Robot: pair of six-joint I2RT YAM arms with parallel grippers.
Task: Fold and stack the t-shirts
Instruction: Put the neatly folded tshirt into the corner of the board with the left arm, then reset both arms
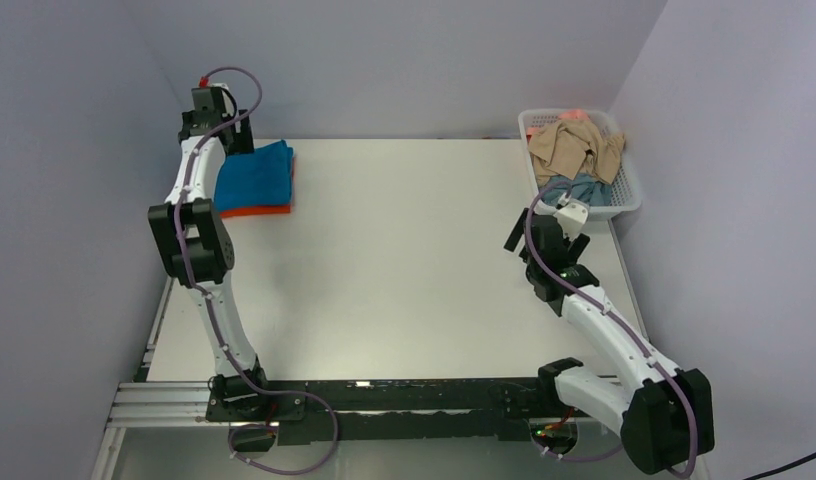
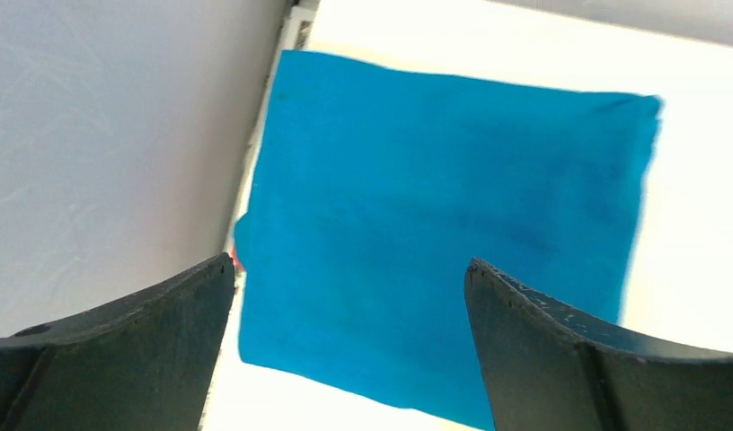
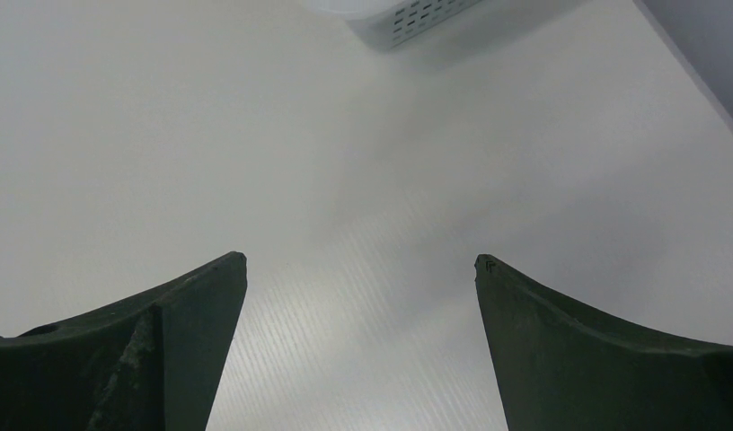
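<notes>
- Top view. Shows the teal shirt (image 1: 259, 175) folded at the far left corner of the table (image 1: 404, 260), lying on the orange shirt (image 1: 256, 211), itself visible only as a strip at the near edge.
- Places the left arm (image 1: 189, 240) stretched out right over this stack, and the right arm (image 1: 604, 320) well apart from it, just beside the basket (image 1: 614, 210) at the far right.
- Finds in the basket a beige garment (image 1: 574, 145) above a grey-blue garment (image 1: 584, 188).
- Suggests a finished stack, with probably only a drawing back left for the left arm, clearly the nearer one.
- Left wrist view. Looks down on the teal shirt, directly below and ahead of the left gripper (image 2: 349, 265). Jaws wide apart, holding nothing, and apparently clear of the cloth.
- Shows an almost square fold, so no clear long axis, with the left edge close along the wall (image 2: 102, 135).
- Catches only a small red bit of the orange shirt at that left edge.
- Right wrist view. Shows the right gripper (image 3: 360, 259) with jaws wide apart and empty, above bare table, a corner of the basket ahead at the top edge. Shows no shirt here.
- Finds no brand, label or readable writing in any view.
</notes>
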